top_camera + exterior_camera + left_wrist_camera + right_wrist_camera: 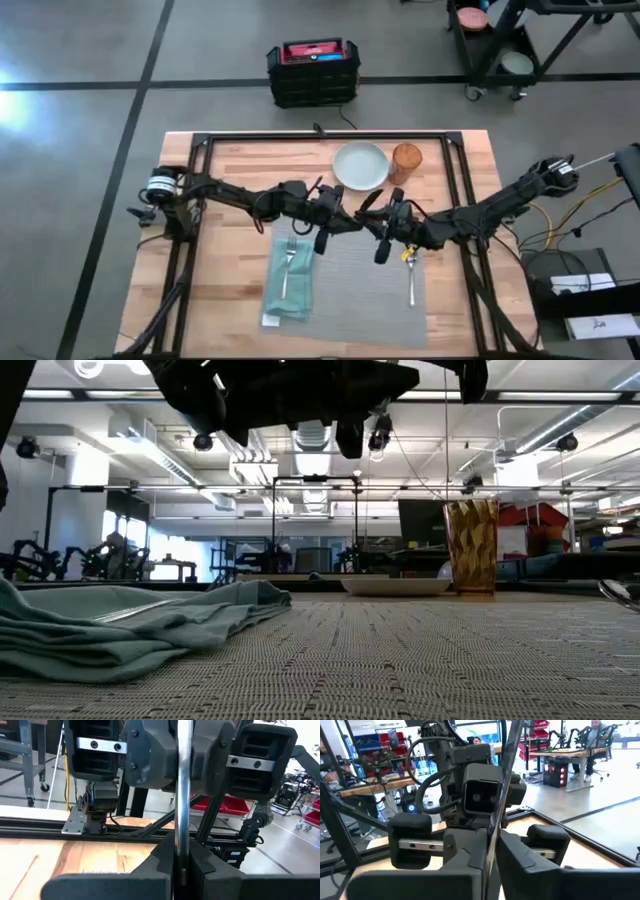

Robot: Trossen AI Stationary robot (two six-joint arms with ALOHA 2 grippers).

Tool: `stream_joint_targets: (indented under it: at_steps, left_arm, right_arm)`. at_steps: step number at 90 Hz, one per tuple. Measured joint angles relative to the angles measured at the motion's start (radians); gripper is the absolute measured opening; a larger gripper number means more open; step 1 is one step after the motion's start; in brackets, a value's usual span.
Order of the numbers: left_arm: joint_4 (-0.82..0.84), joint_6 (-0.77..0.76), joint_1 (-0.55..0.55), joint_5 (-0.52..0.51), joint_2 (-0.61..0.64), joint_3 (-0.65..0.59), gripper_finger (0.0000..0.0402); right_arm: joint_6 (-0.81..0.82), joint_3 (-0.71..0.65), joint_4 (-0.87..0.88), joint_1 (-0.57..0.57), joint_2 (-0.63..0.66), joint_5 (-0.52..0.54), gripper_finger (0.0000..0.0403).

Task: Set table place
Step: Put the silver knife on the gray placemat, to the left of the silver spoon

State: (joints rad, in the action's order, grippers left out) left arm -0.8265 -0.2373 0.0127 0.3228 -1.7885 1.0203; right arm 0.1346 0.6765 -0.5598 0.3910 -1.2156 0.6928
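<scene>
On the mat (350,285), the fork (289,268) lies on the napkin (288,288). Above the mat's middle, left gripper (322,238) and right gripper (383,243) both clamp their fingers on one knife (183,795). The spoon (410,280) lies rightmost.

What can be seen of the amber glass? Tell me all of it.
The amber glass is a translucent tumbler with a textured, patterned wall. It stands upright and looks empty. It sits on the bare wood of the table, beyond the far edge of the grey placemat. The pale plate lies close beside it, on the side towards the left arm. Whether the two touch cannot be told.
</scene>
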Motion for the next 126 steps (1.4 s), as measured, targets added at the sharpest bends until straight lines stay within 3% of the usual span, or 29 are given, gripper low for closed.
stream_joint_targets:
  at_steps: [26,37,58,76,86,100,126]
  left_arm:
    - [0.023,0.014,0.003,0.013,0.002,0.000,0.0015]
    - [0.077,0.047,0.006,0.025,0.023,0.000,0.0055]
    - [0.383,0.131,0.038,0.030,0.122,0.000,0.0144]
    - [0.683,0.140,0.035,-0.017,0.194,-0.002,0.0179]
    - [0.748,0.140,0.015,-0.071,0.203,-0.021,0.0182]
    - [0.732,0.127,-0.017,-0.076,0.184,-0.038,0.0173]
    - [0.590,0.120,-0.060,-0.078,0.060,-0.042,0.0142]
  right_arm:
    - [0.027,0.002,0.084,-0.005,0.031,-0.010,0.0004]
    - [0.128,0.002,0.198,-0.001,0.085,-0.028,0.0002]
    - [0.366,0.003,0.485,0.014,0.194,-0.074,0.0001]
    - [0.702,0.003,0.805,0.021,0.261,-0.288,0.0001]
    - [0.903,0.002,0.928,0.037,0.255,-0.446,0.0000]
    - [1.134,-0.039,0.876,0.084,0.188,-0.536,0.0000]
    - [1.483,-0.182,0.520,0.218,-0.010,-0.473,0.0000]
